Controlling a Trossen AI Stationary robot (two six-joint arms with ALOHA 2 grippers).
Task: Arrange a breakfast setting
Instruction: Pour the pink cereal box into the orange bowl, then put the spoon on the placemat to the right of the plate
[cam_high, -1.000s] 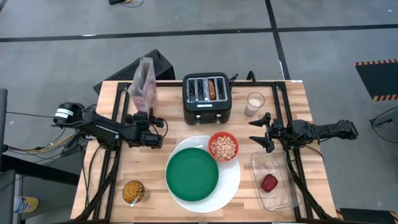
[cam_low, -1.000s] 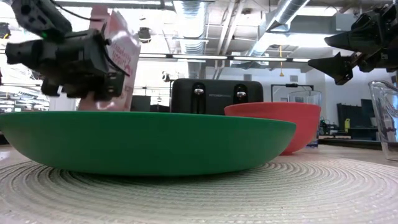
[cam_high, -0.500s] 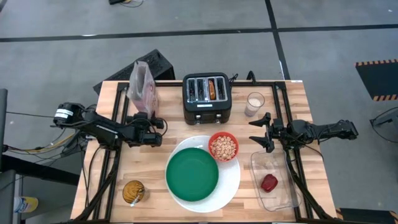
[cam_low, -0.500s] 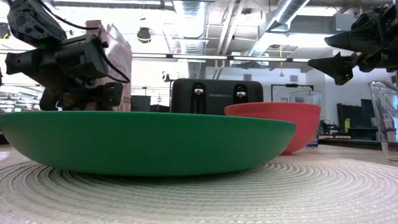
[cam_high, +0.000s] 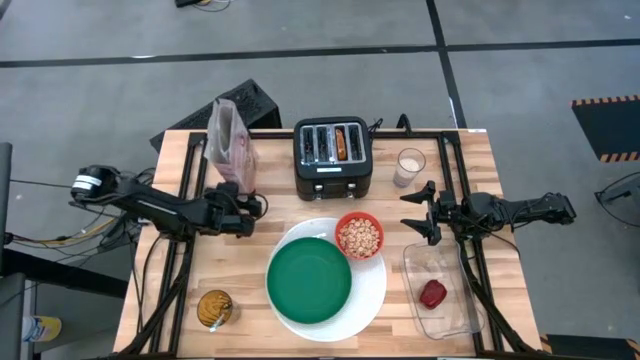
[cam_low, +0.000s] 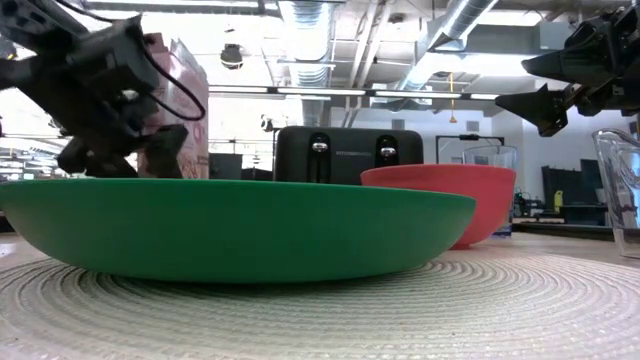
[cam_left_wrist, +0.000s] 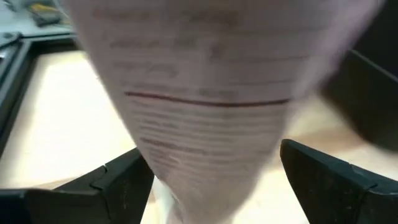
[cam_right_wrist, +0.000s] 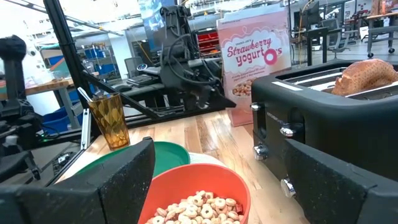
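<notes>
A green plate (cam_high: 309, 280) lies on a white plate (cam_high: 375, 290) at the table's middle. A red bowl (cam_high: 359, 236) of cereal rests on the white plate's far rim. A toasted bagel (cam_high: 342, 142) sticks out of a slot in the black toaster (cam_high: 333, 158). A red food piece (cam_high: 432, 293) lies in a clear tray (cam_high: 440, 290). My left gripper (cam_high: 248, 205) is open, with a finger on either side of the lower part of the pink cereal box (cam_left_wrist: 205, 93), which stands upright on the table. My right gripper (cam_high: 425, 212) hangs open between bowl and tray.
A glass of milk (cam_high: 409, 165) stands to the right of the toaster. An amber glass (cam_high: 214, 309) stands at the near left corner. The cereal box (cam_high: 228, 140) stands left of the toaster. Bare wood (cam_high: 200, 260) lies left of the plates.
My left gripper has lowered the cereal box onto the table, opened and let go of it. It is still around the box. The box now stands upright on its own, lower than before.
</notes>
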